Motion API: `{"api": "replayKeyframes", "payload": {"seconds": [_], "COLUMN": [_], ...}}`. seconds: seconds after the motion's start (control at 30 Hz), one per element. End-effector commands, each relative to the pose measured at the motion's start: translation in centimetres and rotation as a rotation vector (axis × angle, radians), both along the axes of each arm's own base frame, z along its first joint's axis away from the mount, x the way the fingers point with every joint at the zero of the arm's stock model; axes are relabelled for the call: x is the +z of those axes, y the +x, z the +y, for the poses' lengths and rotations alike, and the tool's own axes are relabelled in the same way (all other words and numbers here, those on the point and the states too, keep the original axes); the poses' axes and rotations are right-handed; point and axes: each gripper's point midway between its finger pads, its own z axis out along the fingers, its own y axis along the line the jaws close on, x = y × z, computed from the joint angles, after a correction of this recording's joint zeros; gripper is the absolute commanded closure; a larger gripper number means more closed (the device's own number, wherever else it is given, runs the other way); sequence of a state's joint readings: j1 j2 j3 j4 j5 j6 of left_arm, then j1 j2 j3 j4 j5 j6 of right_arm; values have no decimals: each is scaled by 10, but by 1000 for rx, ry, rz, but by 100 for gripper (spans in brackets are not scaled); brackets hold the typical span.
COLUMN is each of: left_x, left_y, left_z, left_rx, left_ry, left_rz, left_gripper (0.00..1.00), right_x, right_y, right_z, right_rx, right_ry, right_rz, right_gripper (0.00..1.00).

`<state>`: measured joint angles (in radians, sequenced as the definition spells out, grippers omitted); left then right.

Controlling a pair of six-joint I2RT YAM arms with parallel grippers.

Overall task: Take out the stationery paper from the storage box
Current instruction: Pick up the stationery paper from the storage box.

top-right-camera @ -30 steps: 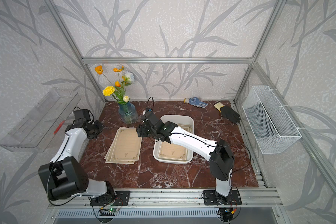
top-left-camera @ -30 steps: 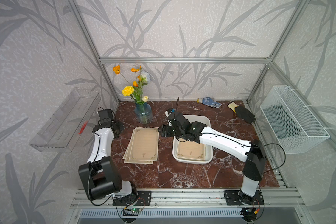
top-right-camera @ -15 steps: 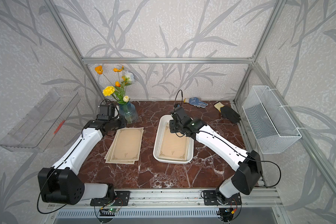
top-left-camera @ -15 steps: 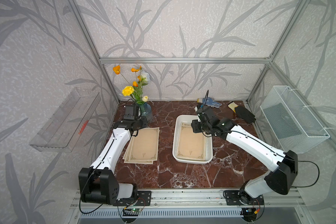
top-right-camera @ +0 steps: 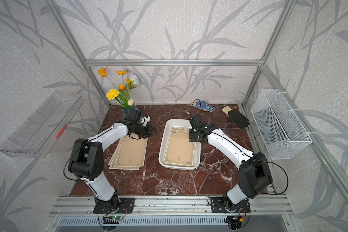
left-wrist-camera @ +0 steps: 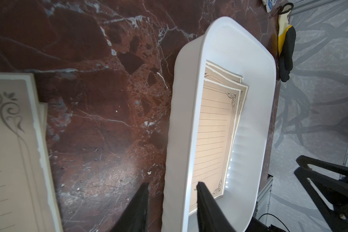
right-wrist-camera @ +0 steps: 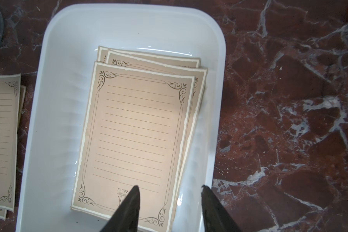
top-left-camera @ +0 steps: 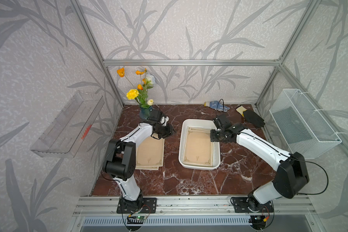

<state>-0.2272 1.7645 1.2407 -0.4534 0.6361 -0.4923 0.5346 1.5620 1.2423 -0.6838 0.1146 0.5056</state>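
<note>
Under right gripper (right-wrist-camera: pixel 170 187), jaws apart and empty: stationery paper (right-wrist-camera: pixel 133 130) lies fanned in storage box (right-wrist-camera: pixel 48 112). Risk: flat pinch skids, or grabs several sheets. Near its rim, left gripper (left-wrist-camera: pixel 172 183) parted, empty; could nudge box.

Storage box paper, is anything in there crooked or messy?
The stationery paper in the storage box is fanned, not squared: lower sheets poke out past the top sheet's far edge and one side.

Leaf-patterned grey walls (top-left-camera: pixel 189 30) and aluminium frame (top-left-camera: pixel 189 62) enclose a red-brown marble tabletop (top-left-camera: pixel 189 184)
</note>
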Motion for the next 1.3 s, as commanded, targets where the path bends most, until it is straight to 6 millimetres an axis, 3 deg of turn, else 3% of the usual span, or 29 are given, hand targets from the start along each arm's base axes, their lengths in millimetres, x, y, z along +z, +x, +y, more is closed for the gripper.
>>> {"api": "replayKeyframes", "payload": {"seconds": [0.0, 0.2, 0.4, 0.57, 1.27], "left_x": [8, -1, -8, -14, -18], "left_y": [2, -3, -9, -13, -18], "left_z": [-18, -26, -29, -31, -36], "left_rx": [-17, -34, -57, -78, -98], "left_ry": [-89, -96, -51, -7, 35], "left_rz": [16, 40, 49, 56, 62], "left_gripper": [61, 61, 61, 65, 66], "right_x": [-15, -40, -63, -77, -104], "right_y": [-1, -1, 0, 1, 6], "right_z": [1, 2, 7, 7, 3], "right_rx": [-14, -28, -26, -35, -87], "right_ry": [-3, -20, -25, -44, -87], "right_rz": [72, 134, 179, 211, 246], "right_gripper": [49, 50, 60, 61, 55]}}
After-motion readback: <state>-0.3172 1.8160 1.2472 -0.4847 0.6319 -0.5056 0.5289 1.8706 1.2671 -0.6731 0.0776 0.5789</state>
